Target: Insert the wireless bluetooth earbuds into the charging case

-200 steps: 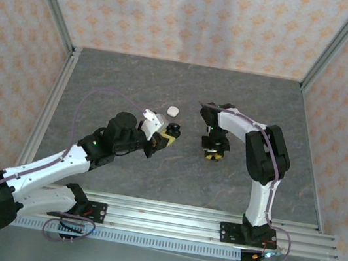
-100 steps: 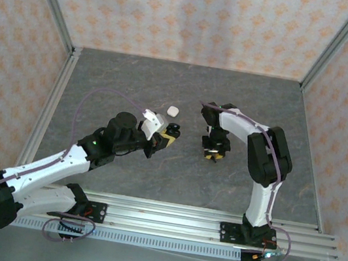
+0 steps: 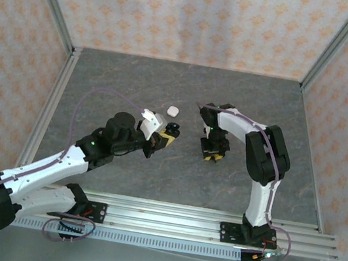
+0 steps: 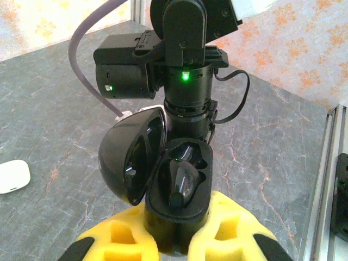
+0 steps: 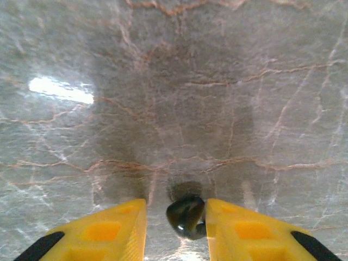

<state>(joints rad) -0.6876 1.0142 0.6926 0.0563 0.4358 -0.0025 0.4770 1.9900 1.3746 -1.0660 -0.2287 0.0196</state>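
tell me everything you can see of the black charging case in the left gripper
The black charging case is rounded, glossy black plastic. The left gripper clamps its lower body between yellow fingers, and it appears to be held above the grey table. Its domed lid is swung fully open to the left in the wrist view, hinged at the side. One black earbud sits in the base; the well beyond it looks empty.

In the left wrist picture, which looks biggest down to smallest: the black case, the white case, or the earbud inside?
1. black case
2. earbud
3. white case, though it's farther away and cut off, so that's unsure.
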